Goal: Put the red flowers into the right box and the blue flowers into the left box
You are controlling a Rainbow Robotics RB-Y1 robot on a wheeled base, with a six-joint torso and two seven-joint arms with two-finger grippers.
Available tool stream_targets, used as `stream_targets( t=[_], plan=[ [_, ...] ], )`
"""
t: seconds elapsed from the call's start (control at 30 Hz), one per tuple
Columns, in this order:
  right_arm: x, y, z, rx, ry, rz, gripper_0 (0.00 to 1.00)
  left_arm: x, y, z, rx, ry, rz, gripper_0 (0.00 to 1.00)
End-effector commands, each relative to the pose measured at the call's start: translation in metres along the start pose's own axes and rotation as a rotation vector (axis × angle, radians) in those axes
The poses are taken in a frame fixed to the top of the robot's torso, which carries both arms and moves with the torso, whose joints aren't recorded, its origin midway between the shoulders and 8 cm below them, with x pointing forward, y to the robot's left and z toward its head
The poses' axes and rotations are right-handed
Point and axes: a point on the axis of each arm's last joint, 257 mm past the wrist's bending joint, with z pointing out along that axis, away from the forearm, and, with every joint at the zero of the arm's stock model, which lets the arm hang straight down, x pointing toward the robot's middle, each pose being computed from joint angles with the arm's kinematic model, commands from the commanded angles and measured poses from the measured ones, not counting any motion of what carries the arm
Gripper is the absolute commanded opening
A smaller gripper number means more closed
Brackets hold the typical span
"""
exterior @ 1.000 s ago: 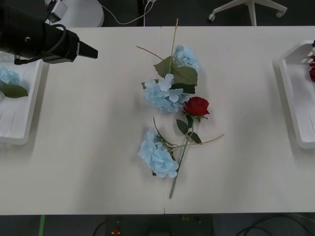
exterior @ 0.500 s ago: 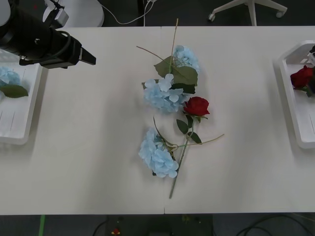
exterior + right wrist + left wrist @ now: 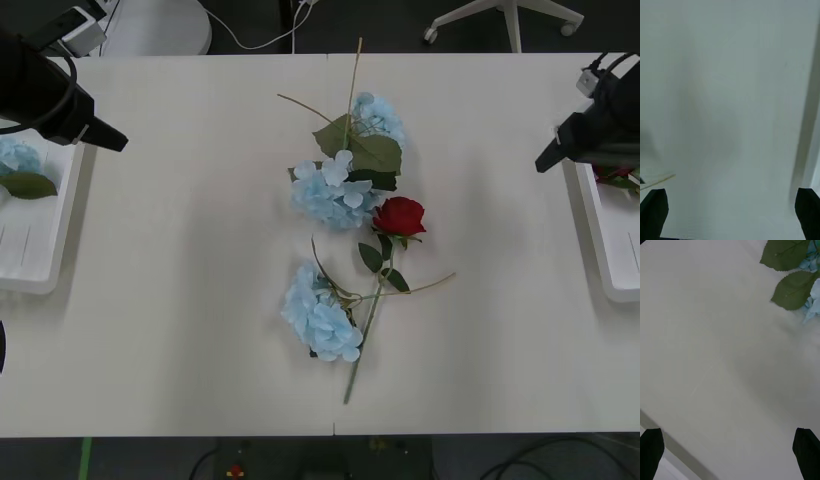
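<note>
Now both the left gripper (image 3: pixel 112 142) and right gripper (image 3: pixel 545 163) hang wide open, empty, by their boxes, so fetching the mid-table red flower (image 3: pixel 399 215) seems next.

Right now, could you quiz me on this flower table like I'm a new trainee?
1. True or false: the red rose on the table lies in a box.
2. How many blue flowers lie loose at the table's middle: A two, B three, C five?
3. Fill in: both the left gripper and the right gripper have their fingers ____.

Key:
1. False; it lies on the bare table between the left box and the right box.
2. B.
3. Open.
</note>
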Motion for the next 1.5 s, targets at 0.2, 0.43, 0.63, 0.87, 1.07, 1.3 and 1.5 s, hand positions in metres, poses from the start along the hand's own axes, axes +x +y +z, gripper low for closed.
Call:
stream_targets(
  t=[0.2, 0.43, 0.63, 0.87, 1.07, 1.3, 1.5],
  plan=[
    [0.045, 0.083, -0.001, -0.092, -0.047, 0.101, 0.98, -0.016, 0.002, -0.010, 0.086, -0.139, 0.243, 1.00],
    [0.084, 0.145, 0.021, -0.170, -0.065, 0.175, 0.98, -0.009, 0.003, -0.001, 0.132, -0.182, 0.254, 1.00],
    [0.101, 0.177, 0.049, -0.184, -0.103, 0.232, 0.98, -0.010, 0.000, 0.010, 0.165, -0.215, 0.214, 1.00],
    [0.111, 0.201, 0.082, -0.181, -0.145, 0.274, 0.98, -0.013, 0.000, 0.014, 0.157, -0.209, 0.223, 1.00],
    [0.114, 0.223, 0.105, -0.187, -0.149, 0.313, 0.98, -0.021, 0.000, 0.020, 0.140, -0.219, 0.237, 1.00],
    [0.114, 0.233, 0.127, -0.164, -0.147, 0.324, 0.98, -0.046, -0.011, 0.030, 0.151, -0.295, 0.243, 1.00],
    [0.118, 0.233, 0.143, -0.133, -0.149, 0.310, 0.98, -0.085, -0.035, 0.047, 0.207, -0.439, 0.205, 1.00]
  ],
)
